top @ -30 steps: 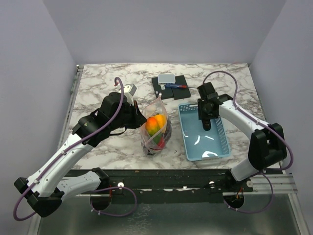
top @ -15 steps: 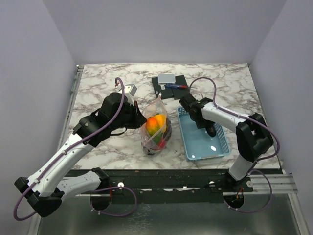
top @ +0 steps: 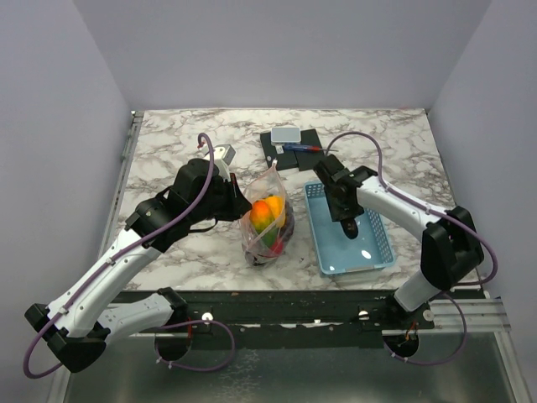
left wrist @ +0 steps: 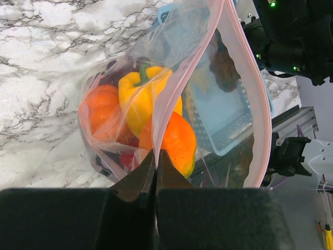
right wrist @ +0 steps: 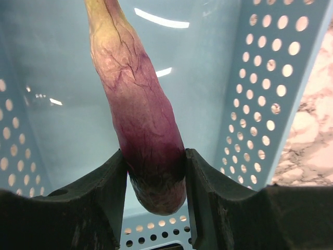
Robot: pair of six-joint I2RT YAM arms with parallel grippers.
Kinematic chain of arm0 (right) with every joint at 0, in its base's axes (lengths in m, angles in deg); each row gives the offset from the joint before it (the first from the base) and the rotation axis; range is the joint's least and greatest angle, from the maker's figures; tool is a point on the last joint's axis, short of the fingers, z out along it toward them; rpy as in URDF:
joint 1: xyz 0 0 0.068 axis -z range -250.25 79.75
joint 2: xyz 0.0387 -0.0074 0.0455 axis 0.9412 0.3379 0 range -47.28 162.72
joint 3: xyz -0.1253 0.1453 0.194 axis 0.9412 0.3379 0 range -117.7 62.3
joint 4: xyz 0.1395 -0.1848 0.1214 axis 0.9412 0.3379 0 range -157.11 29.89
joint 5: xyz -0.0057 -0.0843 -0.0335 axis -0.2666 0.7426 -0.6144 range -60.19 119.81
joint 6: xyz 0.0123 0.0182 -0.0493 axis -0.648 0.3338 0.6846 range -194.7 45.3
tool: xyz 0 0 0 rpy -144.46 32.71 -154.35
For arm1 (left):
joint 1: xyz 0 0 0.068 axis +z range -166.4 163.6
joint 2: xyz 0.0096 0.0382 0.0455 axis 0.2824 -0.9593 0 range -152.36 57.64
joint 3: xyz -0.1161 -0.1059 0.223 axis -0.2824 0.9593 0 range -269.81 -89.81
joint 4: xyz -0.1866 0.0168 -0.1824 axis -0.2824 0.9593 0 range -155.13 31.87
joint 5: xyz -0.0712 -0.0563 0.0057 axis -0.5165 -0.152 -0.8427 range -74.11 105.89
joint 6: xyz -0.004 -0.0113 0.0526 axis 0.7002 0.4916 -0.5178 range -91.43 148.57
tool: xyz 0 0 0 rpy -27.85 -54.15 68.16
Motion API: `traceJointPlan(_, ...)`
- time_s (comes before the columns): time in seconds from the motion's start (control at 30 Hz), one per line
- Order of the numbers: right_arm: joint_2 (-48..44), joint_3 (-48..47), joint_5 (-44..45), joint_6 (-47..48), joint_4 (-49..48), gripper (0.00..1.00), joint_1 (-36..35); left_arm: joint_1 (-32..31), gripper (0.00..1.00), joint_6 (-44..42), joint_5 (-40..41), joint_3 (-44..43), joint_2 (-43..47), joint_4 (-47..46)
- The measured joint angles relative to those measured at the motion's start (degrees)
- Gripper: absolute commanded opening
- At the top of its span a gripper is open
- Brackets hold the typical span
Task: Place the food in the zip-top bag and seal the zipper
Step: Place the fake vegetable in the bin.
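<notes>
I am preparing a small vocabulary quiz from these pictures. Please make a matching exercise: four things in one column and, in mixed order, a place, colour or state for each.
Things
1. zip-top bag
2. yellow pepper
3. long purple vegetable
4. basket

Descriptions
A. gripped by the right tool
B. light blue, walls with holes
C. pinched at its edge by the left tool
D. inside the bag

Pairs: 1-C, 2-D, 3-A, 4-B
</notes>
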Motion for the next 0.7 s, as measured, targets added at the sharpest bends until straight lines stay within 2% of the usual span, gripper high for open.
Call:
traceJointPlan(0.13, -1.09, 2.03, -3.52, -0.13, -1.92, 0.34, 0.00, 0.00, 0.00, 0.02, -0.02, 0.00, 0.00, 0.00)
traceJointPlan(0.4, -0.83, 7.48, -7.43, -1.27, -8.07, 0.42, 0.52, 0.00, 0.00, 0.07, -0.20, 0.20, 0.20, -0.04)
traceJointPlan(0.43, -0.81, 7.89, -7.85, -1.42, -8.83, 0.45, 0.70, 0.00, 0.00, 0.07, -0.20, 0.33, 0.33, -0.07)
traceJointPlan(0.53, -0.66, 8.44, -8.66, -1.77, -10.54, 0.66, 1.11, 0.00, 0.00, 0.09, -0.22, 0.63, 0.66, -0.09)
traceJointPlan(0.7, -0.70, 8.85, -9.46, -2.69, -12.94, 0.78, 1.22, 0.00, 0.00, 0.11, -0.20, 0.66, 0.66, -0.11)
